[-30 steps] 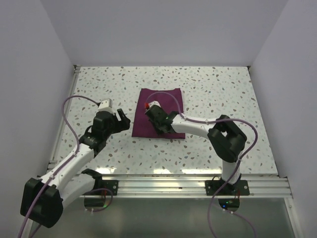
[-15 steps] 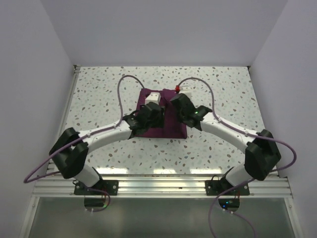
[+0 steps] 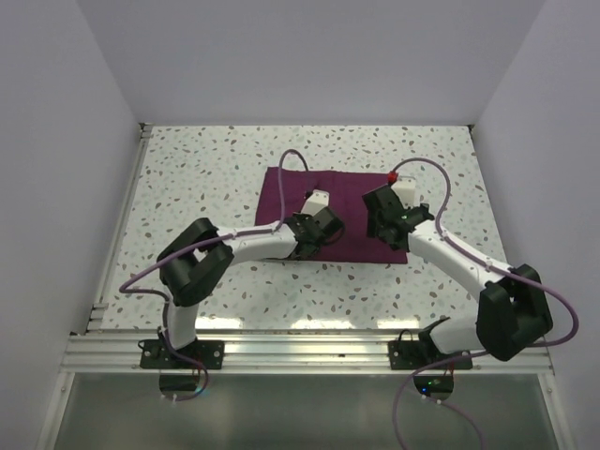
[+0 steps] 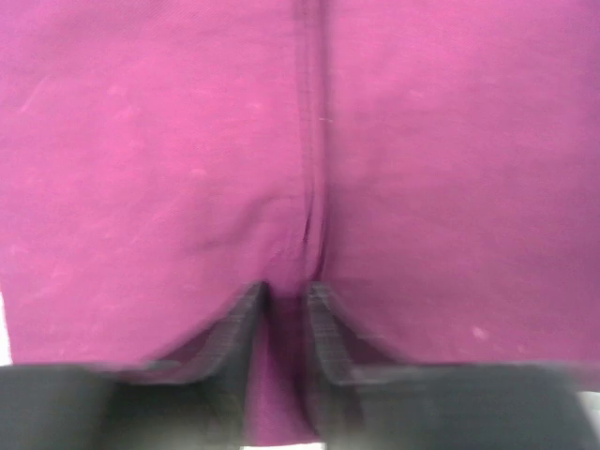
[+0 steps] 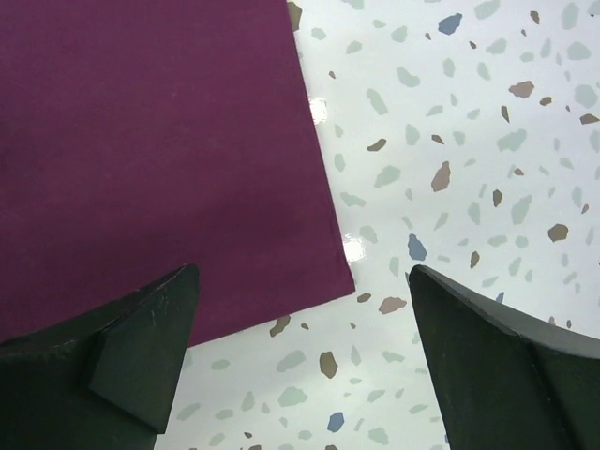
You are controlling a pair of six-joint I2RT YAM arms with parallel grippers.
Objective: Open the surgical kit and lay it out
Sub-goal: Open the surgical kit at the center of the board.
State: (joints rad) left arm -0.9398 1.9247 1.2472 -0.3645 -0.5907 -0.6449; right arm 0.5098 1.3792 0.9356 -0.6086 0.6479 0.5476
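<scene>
- Unfolding progressing: purple cloth wrap (image 3: 352,192) now lies wider, one flap spread rightward.
- Right pincer (image 5: 302,277): jaws newly apart, wrap corner just beneath.
- Left pincer (image 4: 286,305): closing on wrap's centre crease; next flap pending.

A white tabletop (image 3: 206,159), flecked with brown and grey, was enclosed by a plain pale back wall (image 3: 309,56) and side walls (image 3: 56,141). An aluminium rail (image 3: 309,349) was fixed along its near edge. The surface was evenly lit, and small glints were reflected.
</scene>
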